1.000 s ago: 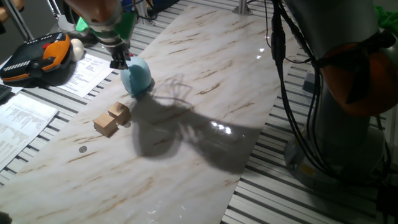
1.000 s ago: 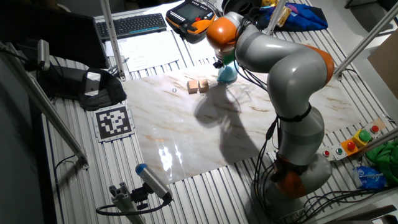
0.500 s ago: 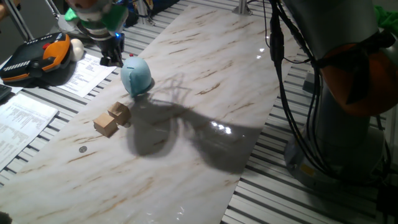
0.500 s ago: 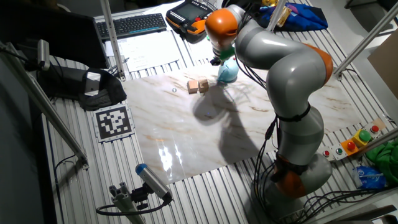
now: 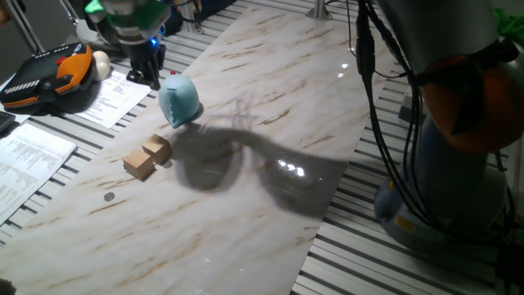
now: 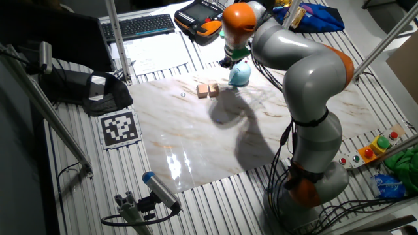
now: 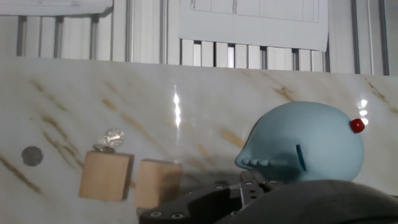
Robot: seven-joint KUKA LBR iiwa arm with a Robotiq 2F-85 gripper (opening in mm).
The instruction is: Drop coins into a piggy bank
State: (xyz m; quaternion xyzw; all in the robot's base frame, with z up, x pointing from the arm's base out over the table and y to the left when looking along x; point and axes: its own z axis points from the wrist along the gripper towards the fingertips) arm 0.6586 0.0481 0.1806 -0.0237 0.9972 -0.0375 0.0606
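Observation:
The pale blue piggy bank (image 5: 179, 101) stands on the marble table, with a red mark (image 7: 357, 126) and a slot on top; it also shows in the other fixed view (image 6: 239, 75) and in the hand view (image 7: 305, 149). My gripper (image 5: 149, 78) hangs just behind and to the left of it, apart from it. In the hand view the fingertips (image 7: 252, 182) meet near the bottom edge, right of centre, and no coin shows between them. A dark coin (image 7: 32, 155) lies on the table (image 5: 109, 197). A shiny coin (image 7: 111, 138) lies behind the left cube.
Two tan wooden cubes (image 5: 147, 156) (image 7: 106, 175) sit side by side next to the piggy bank. An orange-and-black case (image 5: 49, 74) and paper sheets (image 5: 115, 94) lie off the table's far-left edge. The arm's base (image 5: 442, 123) stands at the right.
My gripper has lifted off the top of the piggy bank and moved back and to the left. The piggy bank, cubes and coins have not moved.

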